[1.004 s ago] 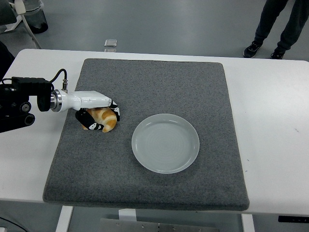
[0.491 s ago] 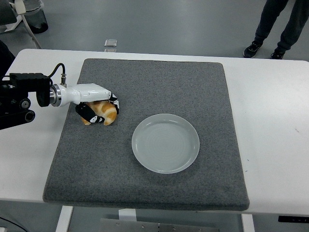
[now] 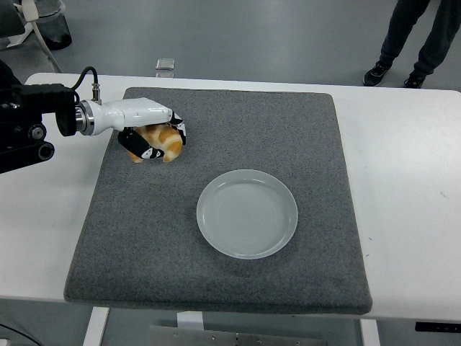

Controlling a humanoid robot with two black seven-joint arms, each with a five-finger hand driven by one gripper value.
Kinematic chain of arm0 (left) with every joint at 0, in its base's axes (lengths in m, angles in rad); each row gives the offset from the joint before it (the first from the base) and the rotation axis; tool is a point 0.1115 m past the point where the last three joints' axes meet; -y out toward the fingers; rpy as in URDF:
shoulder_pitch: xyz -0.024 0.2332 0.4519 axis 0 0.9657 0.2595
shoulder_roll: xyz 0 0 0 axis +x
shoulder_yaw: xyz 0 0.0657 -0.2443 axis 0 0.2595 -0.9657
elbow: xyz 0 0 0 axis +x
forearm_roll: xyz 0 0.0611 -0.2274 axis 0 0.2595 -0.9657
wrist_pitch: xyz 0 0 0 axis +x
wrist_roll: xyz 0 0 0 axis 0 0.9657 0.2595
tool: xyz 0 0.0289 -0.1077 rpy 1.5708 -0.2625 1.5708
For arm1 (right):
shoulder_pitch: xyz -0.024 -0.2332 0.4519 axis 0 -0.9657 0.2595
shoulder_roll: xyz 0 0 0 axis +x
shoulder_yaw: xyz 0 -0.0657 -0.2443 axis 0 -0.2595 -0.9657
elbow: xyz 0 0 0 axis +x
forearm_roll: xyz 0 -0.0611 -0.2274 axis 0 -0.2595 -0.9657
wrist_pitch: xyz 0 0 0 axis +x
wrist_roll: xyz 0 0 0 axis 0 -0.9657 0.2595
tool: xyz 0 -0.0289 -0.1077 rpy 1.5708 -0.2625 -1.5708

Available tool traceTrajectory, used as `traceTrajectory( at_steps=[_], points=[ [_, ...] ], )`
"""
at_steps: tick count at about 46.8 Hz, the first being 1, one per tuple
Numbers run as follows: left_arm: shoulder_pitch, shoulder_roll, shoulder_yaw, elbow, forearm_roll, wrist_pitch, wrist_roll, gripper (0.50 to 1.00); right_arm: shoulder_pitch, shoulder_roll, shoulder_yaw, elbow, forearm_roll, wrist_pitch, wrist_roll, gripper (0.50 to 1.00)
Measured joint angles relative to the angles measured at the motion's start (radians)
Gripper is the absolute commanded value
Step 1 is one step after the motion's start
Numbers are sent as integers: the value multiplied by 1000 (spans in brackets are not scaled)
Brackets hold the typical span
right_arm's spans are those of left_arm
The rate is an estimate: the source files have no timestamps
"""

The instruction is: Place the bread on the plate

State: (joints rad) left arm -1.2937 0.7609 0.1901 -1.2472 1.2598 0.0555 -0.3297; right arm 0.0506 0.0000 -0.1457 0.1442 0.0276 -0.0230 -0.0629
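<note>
The bread [image 3: 162, 143] is a golden-brown roll, held in my left hand [image 3: 153, 139] above the left part of the grey mat [image 3: 216, 274]. The hand's white back covers the roll's top and its black-and-white fingers curl under and around it. The pale grey plate [image 3: 247, 213] lies on the mat right of centre, below and to the right of the hand, with nothing on it. The right arm does not show.
The mat covers most of the white table [image 3: 410, 187]. A person's legs [image 3: 414, 36] stand on the floor past the far right corner. A small grey object [image 3: 165, 64] lies on the floor behind the table.
My left hand has lifted the bread off the mat and carried it up and slightly right, away from the near side.
</note>
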Motion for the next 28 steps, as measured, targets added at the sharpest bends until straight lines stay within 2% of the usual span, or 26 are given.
traceTrajectory(
  at_steps=[28],
  points=[
    [-172, 0, -41, -5, -22, -16, 0, 500, 0, 0, 0, 0, 0, 0, 0, 930]
  ],
)
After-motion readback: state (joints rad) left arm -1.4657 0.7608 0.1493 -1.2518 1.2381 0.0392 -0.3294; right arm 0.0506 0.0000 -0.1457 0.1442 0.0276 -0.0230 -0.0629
